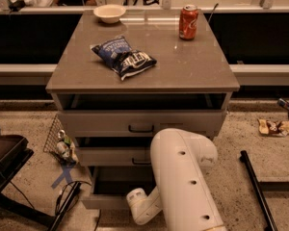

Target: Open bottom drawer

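The bottom drawer (103, 201) is the lowest of the grey cabinet's (144, 76) three drawers. It stands pulled out toward me, with its dark inside (118, 183) showing above its front. Its handle is hidden. My white arm (183, 177) reaches down in front of the cabinet. Its gripper (136, 206) is low at the middle of the bottom drawer's front, and only its rounded white wrist end shows. The middle drawer (111, 156) and the top drawer (139, 124) each show a black bar handle.
A blue chip bag (124, 57), a red can (188, 22) and a white bowl (109, 13) sit on the cabinet top. A wire basket (58, 138) and a black frame (5, 162) stand to the left. A black bar (257, 186) and litter (277, 126) lie on the floor to the right.
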Controlling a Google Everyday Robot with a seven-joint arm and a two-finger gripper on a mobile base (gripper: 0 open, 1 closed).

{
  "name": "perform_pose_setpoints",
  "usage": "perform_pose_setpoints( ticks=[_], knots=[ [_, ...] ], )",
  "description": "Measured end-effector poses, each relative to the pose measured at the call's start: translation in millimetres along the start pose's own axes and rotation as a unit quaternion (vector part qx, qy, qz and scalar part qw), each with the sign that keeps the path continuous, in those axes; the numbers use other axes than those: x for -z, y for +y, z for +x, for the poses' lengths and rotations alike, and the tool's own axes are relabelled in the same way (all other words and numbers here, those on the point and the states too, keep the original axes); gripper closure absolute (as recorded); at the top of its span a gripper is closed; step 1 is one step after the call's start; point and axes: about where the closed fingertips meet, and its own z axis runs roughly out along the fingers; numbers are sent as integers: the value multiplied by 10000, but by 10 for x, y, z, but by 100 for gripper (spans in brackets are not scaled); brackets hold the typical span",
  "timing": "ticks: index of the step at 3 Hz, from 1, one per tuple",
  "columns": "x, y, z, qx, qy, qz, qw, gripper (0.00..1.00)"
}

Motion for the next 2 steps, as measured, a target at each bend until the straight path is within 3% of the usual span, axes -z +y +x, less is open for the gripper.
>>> perform_pose_setpoints(
  ticks=[1,2],
  knots=[
    [113,199,68,-68,45,-121,9999,100],
    [113,200,68,-68,45,-121,9999,100]
  ],
)
